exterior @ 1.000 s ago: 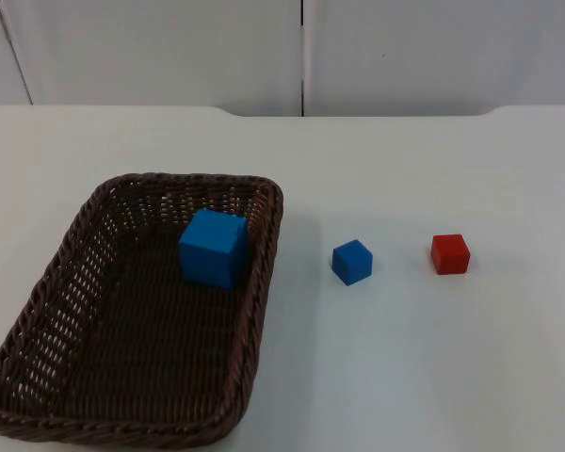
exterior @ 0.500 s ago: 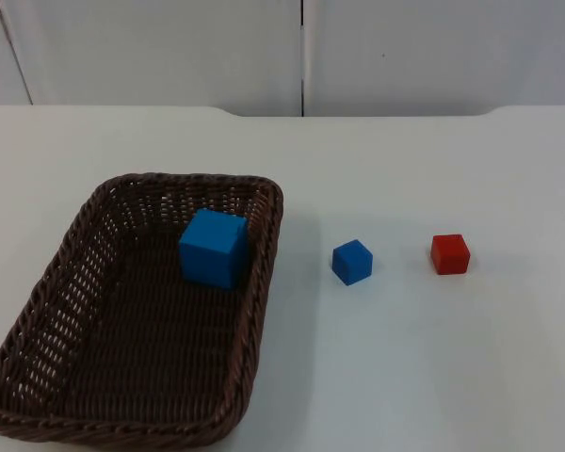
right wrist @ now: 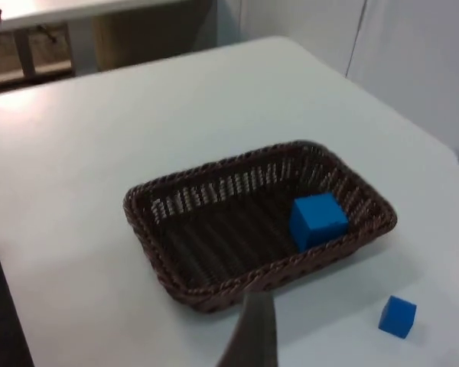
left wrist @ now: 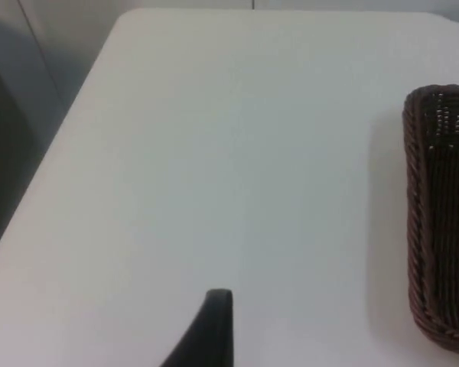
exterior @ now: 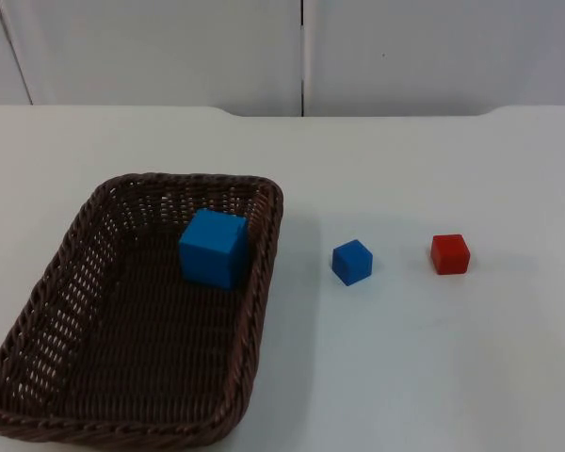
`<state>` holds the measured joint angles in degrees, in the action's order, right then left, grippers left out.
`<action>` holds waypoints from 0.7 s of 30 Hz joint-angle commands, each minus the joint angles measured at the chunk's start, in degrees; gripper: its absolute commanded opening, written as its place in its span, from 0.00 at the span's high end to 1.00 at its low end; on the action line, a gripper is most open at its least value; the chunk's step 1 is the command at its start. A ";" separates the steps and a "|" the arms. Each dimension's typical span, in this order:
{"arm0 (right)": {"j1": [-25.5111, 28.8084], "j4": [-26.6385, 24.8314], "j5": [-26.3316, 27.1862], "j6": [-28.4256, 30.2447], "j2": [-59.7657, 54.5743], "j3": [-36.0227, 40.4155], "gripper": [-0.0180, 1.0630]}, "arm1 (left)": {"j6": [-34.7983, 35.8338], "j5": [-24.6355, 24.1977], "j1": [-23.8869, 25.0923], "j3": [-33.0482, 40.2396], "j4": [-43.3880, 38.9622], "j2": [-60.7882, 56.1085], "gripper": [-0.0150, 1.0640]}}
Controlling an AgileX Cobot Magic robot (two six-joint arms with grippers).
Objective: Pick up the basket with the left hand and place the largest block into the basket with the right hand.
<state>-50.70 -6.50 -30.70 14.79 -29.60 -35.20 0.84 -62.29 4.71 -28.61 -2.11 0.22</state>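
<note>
My left tool (left wrist: 214,329) hangs over bare counter (left wrist: 214,153), apart from the end wall of the wicker basket (left wrist: 432,229), and grips nothing. I cannot tell whether it is open or closed. My right tool (right wrist: 252,332) sits high above the counter, well apart from the basket (right wrist: 237,277). It carries nothing either, and I cannot tell its state. Both arms appear to be waiting.

In the top view the basket (exterior: 264,282) fills the lower left of the frame and rests flat on the counter (exterior: 405,169). The large blue block (exterior: 213,247) lies inside it, against the right wall toward the far end. Right of the basket, at mid-frame, stands the small blue cube (exterior: 352,262), and further right, well apart from it, the red cube (exterior: 450,253). The grey partition wall (exterior: 169,47) closes the upper edge.

I judge the right hand's share done, since the largest block is in the basket. The basket itself stands on the counter and is not held, so if anything is left, it is the lift with my left tool.

The right wrist view takes in the whole basket with the block (right wrist: 317,220) inside and the small blue cube (right wrist: 398,316) just outside. The top view adds the red cube. The left wrist view gives the gap between my left tool and the basket's wall.
</note>
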 commanded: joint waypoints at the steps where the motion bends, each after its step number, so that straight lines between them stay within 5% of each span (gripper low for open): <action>1: 0.31 0.37 0.09 0.27 2.26 0.94 0.34 | -0.84 0.66 -0.04 0.28 1.17 -0.22 0.13; 21: 0.31 2.83 -20.61 -9.34 21.58 3.82 0.34 | -1.92 0.66 -0.04 0.28 1.72 -0.22 0.13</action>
<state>-50.70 -4.37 -49.94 6.55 -9.17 -31.38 -1.03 -62.17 4.71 -28.61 -0.98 0.22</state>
